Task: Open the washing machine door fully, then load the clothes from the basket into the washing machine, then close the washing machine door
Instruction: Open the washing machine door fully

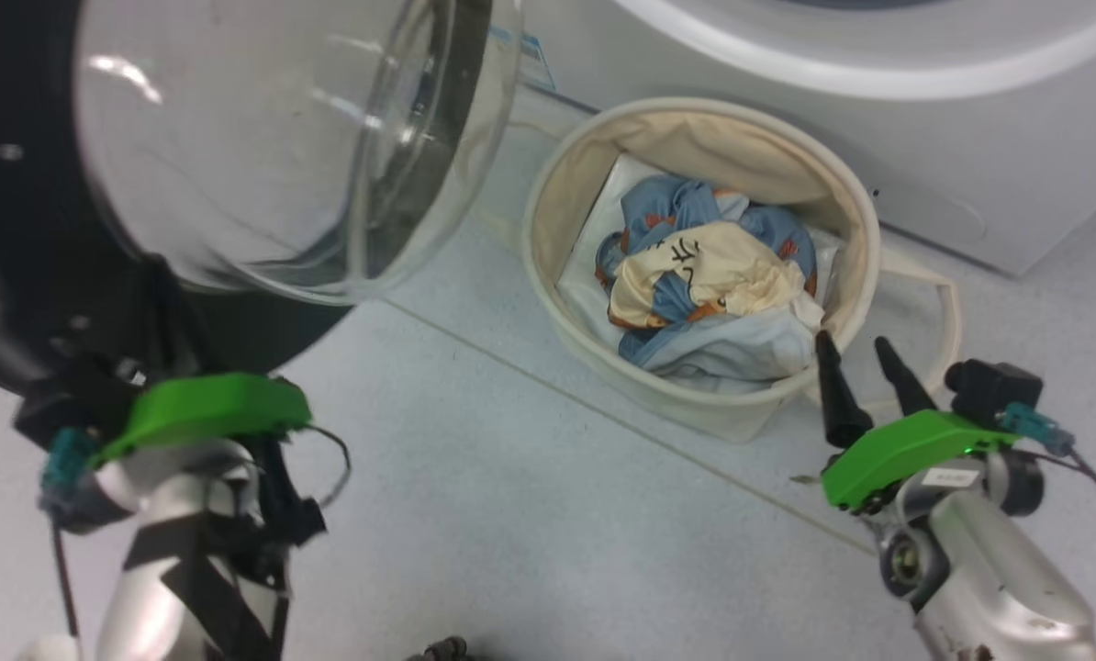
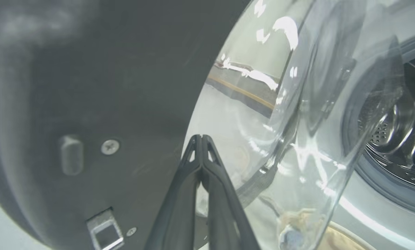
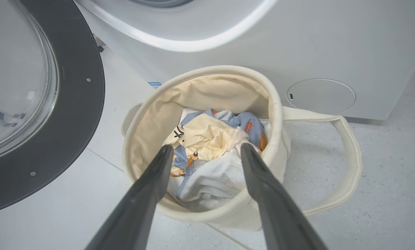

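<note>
Open door's point(image 1: 16, 257) bowl point(image 1: 263, 138) bulges toward basket point(image 1: 695, 108); left gripper point(image 2: 201, 139) pinched, right gripper point(image 3: 205, 147) wide.

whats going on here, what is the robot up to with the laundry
A two-armed robot is doing laundry. The washing machine door stands swung open, and the left jaws, shut, are right up at its inner face. The right jaws, wide open, point down at the near rim of the basket, which sits in front of the washing machine. The clothes lie piled in the basket; none is gripped.

The basket point(image 1: 713, 147) holds clothes point(image 1: 709, 275) — right pincer point(image 1: 851, 340) spread at its rim.
</note>
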